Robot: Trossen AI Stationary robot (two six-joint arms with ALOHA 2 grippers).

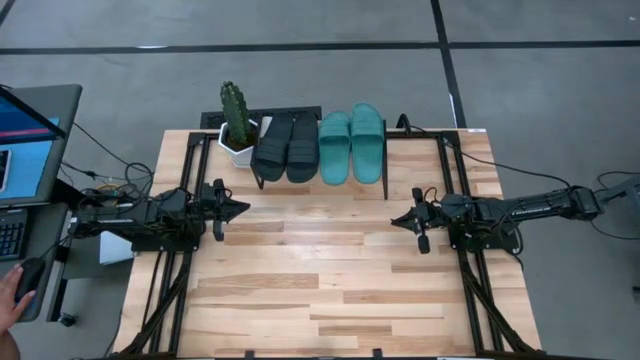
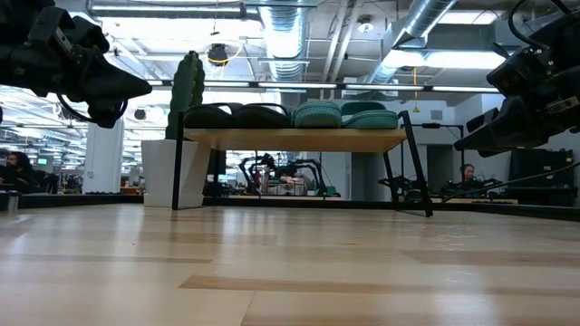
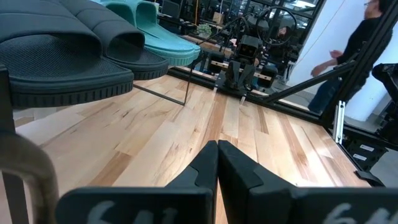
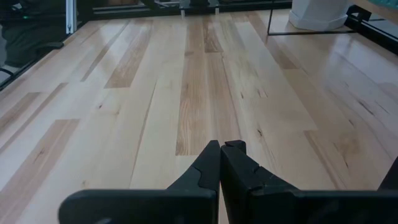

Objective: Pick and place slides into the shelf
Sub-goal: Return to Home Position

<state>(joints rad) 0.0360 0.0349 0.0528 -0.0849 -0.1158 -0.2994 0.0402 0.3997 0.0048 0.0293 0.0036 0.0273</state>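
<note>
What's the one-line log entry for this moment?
two black rubbery slides and two teal rubbery slides: on tilted light-wood shelf | left hand: shut, empty, raised over wood-plank tabletop | right hand: shut, empty, raised likewise

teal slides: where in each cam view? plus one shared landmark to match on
High view: teal slides, top centre, right of the black slides.
Low view: teal slides, right half of the shelf.
Left wrist view: teal slides, beyond the black slides.
Right wrist view: not in it.
Landmark: black slides beside them, those three views.

Two black slides (image 1: 286, 148), two teal slides (image 1: 351, 144) side by side on shelf (image 2: 294, 139)
</note>
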